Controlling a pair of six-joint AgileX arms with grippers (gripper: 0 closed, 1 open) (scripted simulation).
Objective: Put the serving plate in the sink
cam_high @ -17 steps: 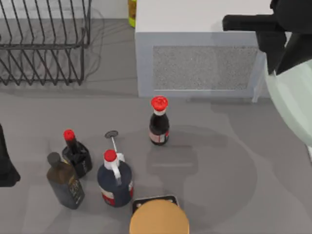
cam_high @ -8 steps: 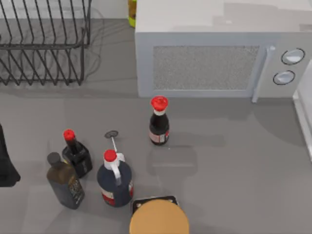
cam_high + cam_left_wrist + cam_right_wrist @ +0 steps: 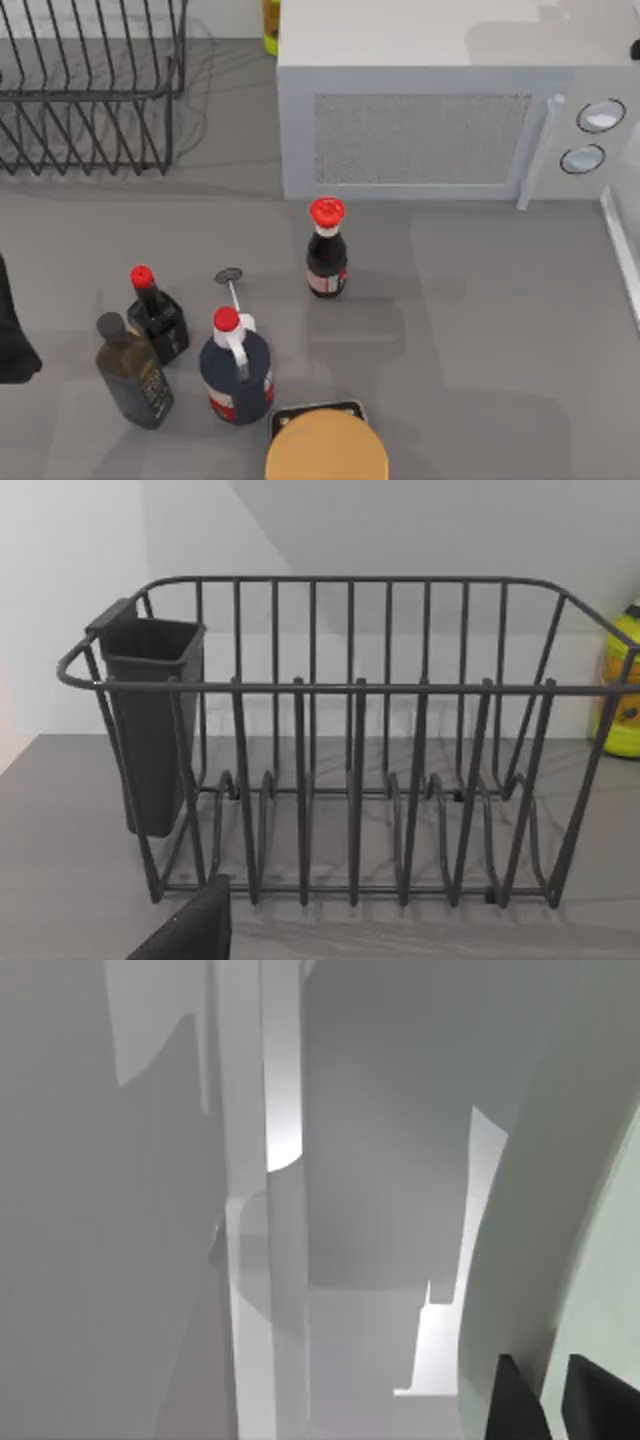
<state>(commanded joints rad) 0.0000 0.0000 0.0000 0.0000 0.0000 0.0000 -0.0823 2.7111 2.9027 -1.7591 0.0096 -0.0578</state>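
Presently, change: one second ago the right arm carried the large round pale mint-green serving plate (image 3: 590,1200) over the right end of the grey box-shaped microwave oven (image 3: 420,130); half a second ago both had left the top view past its right edge, and they remain out there.
Meaning for task: transport phase appears nearly complete; lowering and release are judged to remain.
Right claw (image 3: 548,1408): two dark fingers (image 3: 515,1405) straddle the plate rim, closed narrow on it.
Serving plate location: held on edge in the right claw, beside pale walls that are probably the sink basin.
Sink: the pale strip (image 3: 625,255) at the bench's right edge is judged to be its rim; its contents cannot be told.
Left claw (image 3: 12,335): parked at the left edge of the grey bench (image 3: 480,330); whether it is wide or narrow cannot be told.
Black wire dish rack (image 3: 350,690): dark cutlery cup (image 3: 150,730) hangs on one end; no dish stands in the visible slots.
Four dark red-capped and black-capped bottles (image 3: 235,365): upright, grouped on the left half of the bench.
Microwave door: closed.
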